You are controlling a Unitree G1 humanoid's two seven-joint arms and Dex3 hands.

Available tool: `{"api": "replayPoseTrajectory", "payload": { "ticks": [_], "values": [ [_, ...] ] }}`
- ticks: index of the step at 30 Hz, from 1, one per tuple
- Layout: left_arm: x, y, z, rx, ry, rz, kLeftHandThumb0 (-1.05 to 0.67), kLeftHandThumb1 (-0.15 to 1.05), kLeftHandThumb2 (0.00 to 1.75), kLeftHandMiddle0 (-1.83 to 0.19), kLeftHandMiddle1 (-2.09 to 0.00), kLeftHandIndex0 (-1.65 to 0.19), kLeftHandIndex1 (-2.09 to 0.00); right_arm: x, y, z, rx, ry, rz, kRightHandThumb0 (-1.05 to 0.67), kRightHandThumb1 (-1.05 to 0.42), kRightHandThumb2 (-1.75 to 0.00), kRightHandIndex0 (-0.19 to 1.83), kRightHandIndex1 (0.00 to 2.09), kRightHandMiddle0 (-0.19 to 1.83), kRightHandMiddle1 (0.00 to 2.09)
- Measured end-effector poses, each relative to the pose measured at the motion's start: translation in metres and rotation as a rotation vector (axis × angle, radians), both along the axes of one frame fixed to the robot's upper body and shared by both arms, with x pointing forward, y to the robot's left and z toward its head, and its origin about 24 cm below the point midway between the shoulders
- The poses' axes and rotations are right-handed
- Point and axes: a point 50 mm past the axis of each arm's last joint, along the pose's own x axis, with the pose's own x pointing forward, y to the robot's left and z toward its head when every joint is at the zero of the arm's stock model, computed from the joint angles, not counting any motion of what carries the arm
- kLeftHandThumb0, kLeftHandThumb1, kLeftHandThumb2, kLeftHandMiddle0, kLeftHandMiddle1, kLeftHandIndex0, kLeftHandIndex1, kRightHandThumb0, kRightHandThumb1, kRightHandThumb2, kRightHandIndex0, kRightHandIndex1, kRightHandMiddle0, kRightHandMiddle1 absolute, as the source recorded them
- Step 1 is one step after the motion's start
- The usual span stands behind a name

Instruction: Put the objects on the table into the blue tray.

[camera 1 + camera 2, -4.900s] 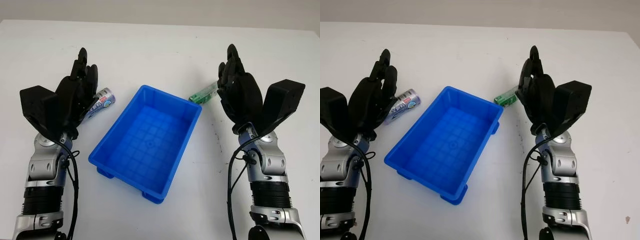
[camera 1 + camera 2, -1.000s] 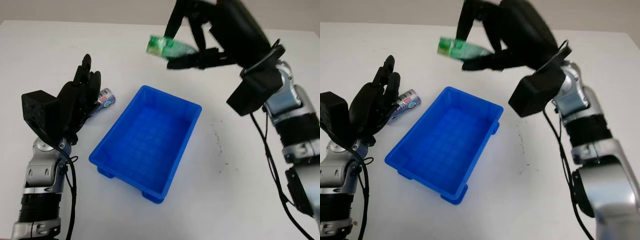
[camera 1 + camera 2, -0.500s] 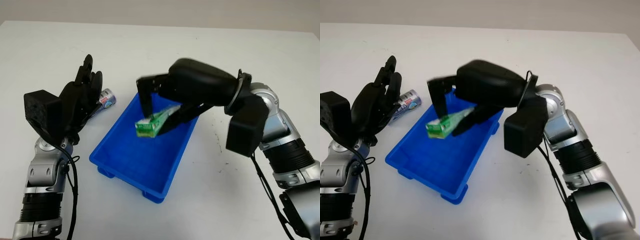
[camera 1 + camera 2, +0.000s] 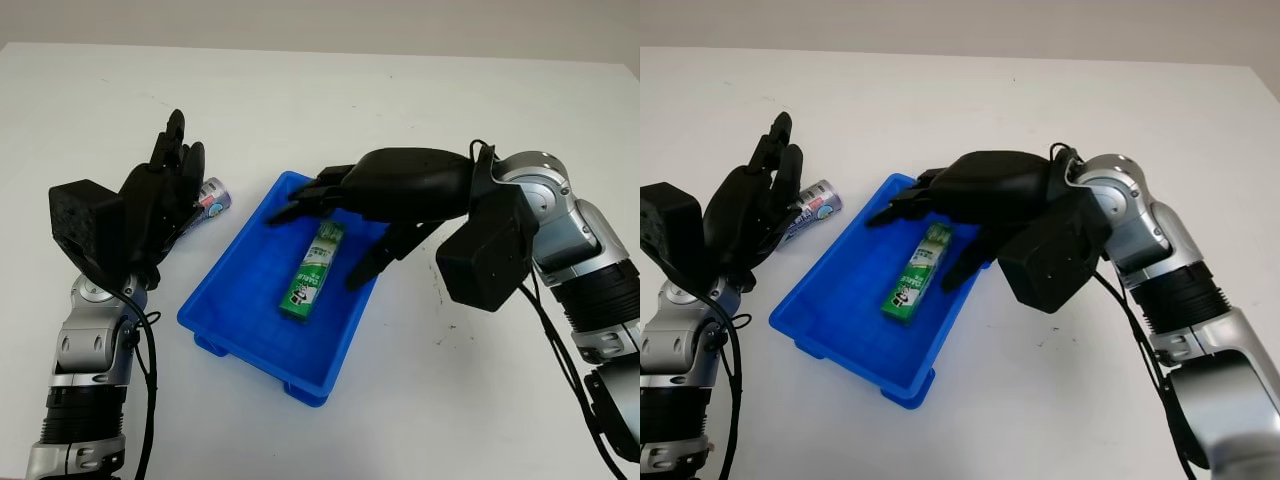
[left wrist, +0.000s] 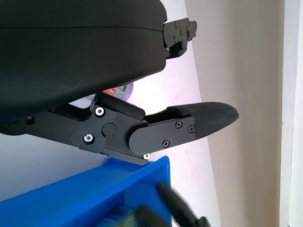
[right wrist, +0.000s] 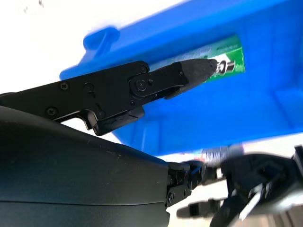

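The blue tray (image 4: pixel 240 330) sits on the white table (image 4: pixel 420 420) straight ahead of me, its long side running from about 7 o'clock toward 1 o'clock. Inside it lies the green box (image 4: pixel 313 272), flat on the tray floor along the same line. My right hand (image 4: pixel 360 200) reaches in from 3 o'clock and hangs open over the far end of the tray, above the box and holding nothing, one finger (image 6: pixel 189 71) stretched over the box's end. My left hand (image 4: pixel 150 205) is raised at about 10 o'clock, beside the tray, open and holding nothing. Just beyond its fingers, at 11 o'clock, a small silver can (image 4: pixel 210 195) lies on its side on the table, outside the tray.
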Motion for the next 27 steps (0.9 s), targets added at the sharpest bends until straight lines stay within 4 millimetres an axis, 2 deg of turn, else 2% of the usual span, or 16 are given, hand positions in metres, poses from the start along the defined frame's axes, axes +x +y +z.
{"api": "replayPoseTrajectory", "payload": {
  "ticks": [5, 11, 12, 14, 15, 16, 17, 18, 19, 21, 23, 25, 27],
  "values": [
    [0.0, 0.0, 0.0, 0.0, 0.0, -0.001, -0.79, 1.05, 0.62, 0.19, -0.05, 0.18, -0.05, 0.003, -0.004, 0.01, 0.095, 0.001, -0.025, -0.63, -1.05, -0.11, -0.07, 0.06, 0.0, 0.1],
    [0.0, 0.0, 0.0, 0.0, -0.001, -0.001, -0.79, 1.05, 0.62, 0.19, -0.05, 0.19, -0.05, 0.011, -0.018, 0.03, 0.404, -0.03, -0.098, -0.62, -1.05, -0.15, 0.12, 0.15, 0.15, 0.21],
    [0.0, 0.0, 0.0, 0.0, -0.001, -0.002, -0.79, 1.05, 0.62, 0.19, -0.05, 0.19, -0.04, 0.013, -0.023, 0.033, 0.465, -0.036, -0.123, -0.63, -1.05, -0.16, 0.16, 0.17, 0.14, 0.3],
    [0.0, 0.0, 0.0, -0.002, 0.0, -0.005, -0.78, 1.05, 0.62, 0.19, -0.04, 0.19, -0.04, 0.02, -0.034, 0.039, 0.598, -0.095, -0.214, -0.66, -1.05, -0.25, 0.26, 0.25, 0.01, 0.74],
    [0.0, 0.0, 0.0, -0.005, 0.0, -0.008, -0.78, 1.05, 0.62, 0.19, -0.03, 0.19, -0.03, 0.024, -0.041, 0.041, 0.662, -0.126, -0.279, -0.67, -1.05, -0.31, 0.32, 0.42, -0.05, 0.89],
    [0.0, 0.0, 0.0, -0.007, 0.0, -0.01, -0.78, 1.05, 0.62, 0.19, -0.03, 0.19, -0.03, 0.028, -0.047, 0.042, 0.708, -0.146, -0.338, -0.67, -1.05, -0.33, 0.25, 0.64, -0.08, 0.95],
    [0.0, 0.0, 0.0, -0.007, 0.0, -0.009, -0.79, 1.05, 0.62, 0.19, -0.03, 0.19, -0.02, 0.031, -0.052, 0.042, 0.739, -0.156, -0.39, -0.68, -1.05, -0.38, 0.12, 1.0, -0.12, 0.95],
    [0.0, 0.0, 0.0, -0.007, 0.0, -0.01, -0.79, 1.05, 0.62, 0.19, -0.03, 0.19, -0.03, 0.035, -0.057, 0.041, 0.759, -0.15, -0.442, -0.69, -1.05, -0.43, -0.02, 1.06, -0.15, 0.88],
    [0.0, 0.0, 0.0, -0.007, 0.0, -0.011, -0.79, 1.05, 0.62, 0.19, -0.03, 0.19, -0.02, 0.039, -0.06, 0.038, 0.771, -0.125, -0.495, -0.69, -1.05, -0.47, -0.1, 0.94, -0.17, 0.79],
    [0.0, 0.001, 0.0, -0.005, 0.002, -0.013, -0.79, 1.05, 0.62, 0.19, -0.03, 0.19, -0.03, 0.048, -0.068, 0.029, 0.771, -0.033, -0.604, -0.71, -1.05, -0.54, -0.17, 0.44, -0.19, 0.41],
    [0.0, 0.001, 0.0, -0.002, 0.002, -0.016, -0.79, 1.05, 0.62, 0.19, -0.04, 0.19, -0.02, 0.055, -0.076, 0.015, 0.761, 0.089, -0.689, -0.7, -1.05, -0.59, -0.19, 0.16, -0.19, 0.21],
    [0.001, 0.003, 0.001, 0.002, 0.002, -0.015, -0.79, 1.05, 0.62, 0.19, -0.04, 0.19, -0.03, 0.06, -0.082, 0.003, 0.762, 0.197, -0.763, -0.7, -1.05, -0.62, -0.19, 0.03, -0.19, 0.08],
    [0.0, 0.006, 0.002, 0.011, 0.002, -0.014, -0.8, 1.05, 0.62, 0.19, -0.04, 0.19, -0.03, 0.062, -0.084, -0.004, 0.767, 0.241, -0.809, -0.7, -1.05, -0.62, -0.14, 0.03, -0.19, 0.05]
  ]
}}
